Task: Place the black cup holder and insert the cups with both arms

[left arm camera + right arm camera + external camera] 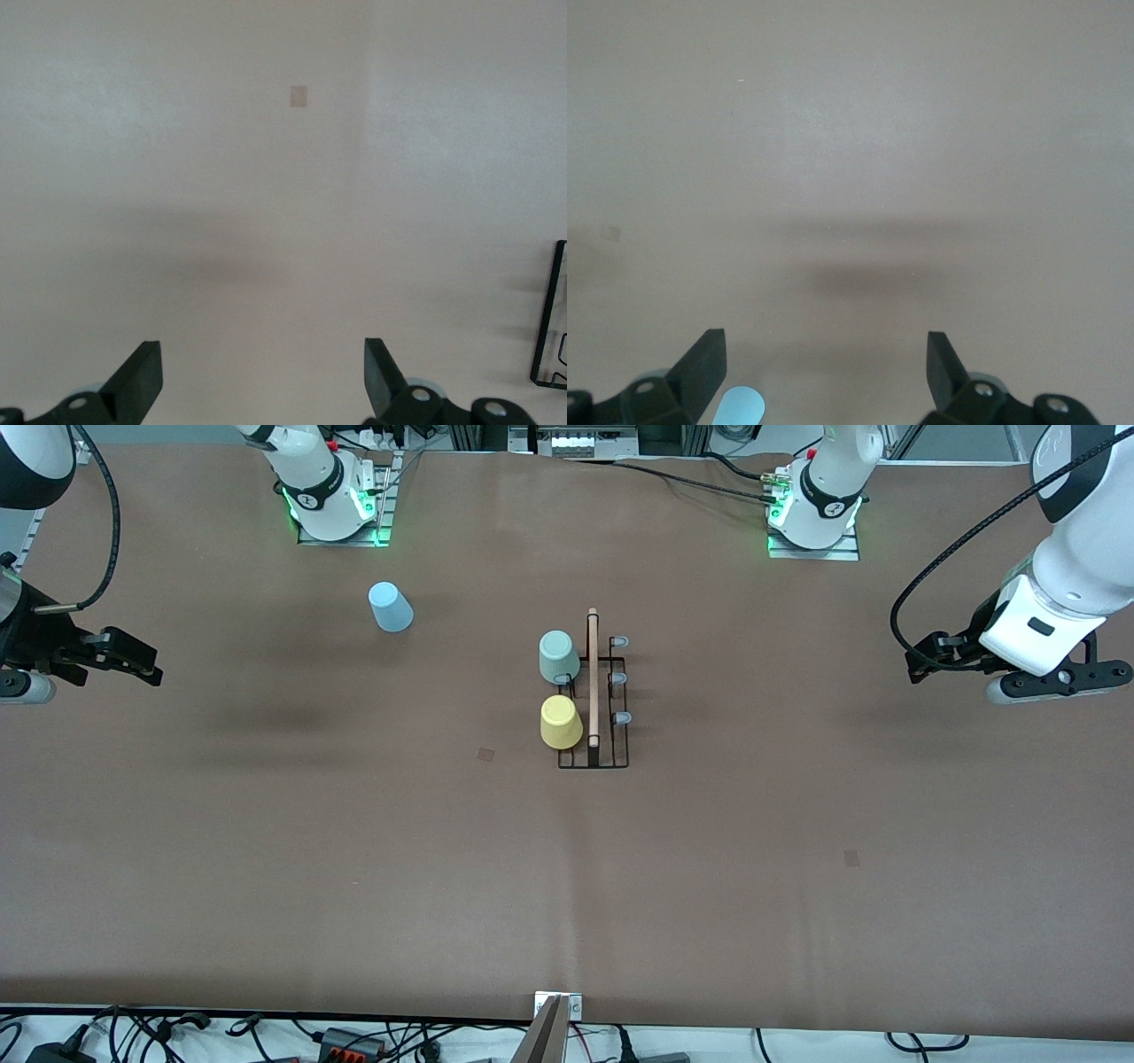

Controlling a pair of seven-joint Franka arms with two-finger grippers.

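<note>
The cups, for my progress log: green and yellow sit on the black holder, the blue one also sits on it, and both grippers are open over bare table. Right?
Not quite. In the front view the blue cup stands alone on the table, toward the right arm's end, apart from the black cup holder. The green cup and yellow cup are on it. The left gripper and right gripper are open over bare table.

Black cup holder (595,713) stands upright mid-table, wooden rod handle on top, four grey-tipped pegs bare. Pale green cup (558,656) and yellow cup (561,722) sit inverted on its pegs, yellow nearer the front camera. Light blue cup (390,607) sits inverted on the table, well apart from the holder toward the right arm's end.
</note>
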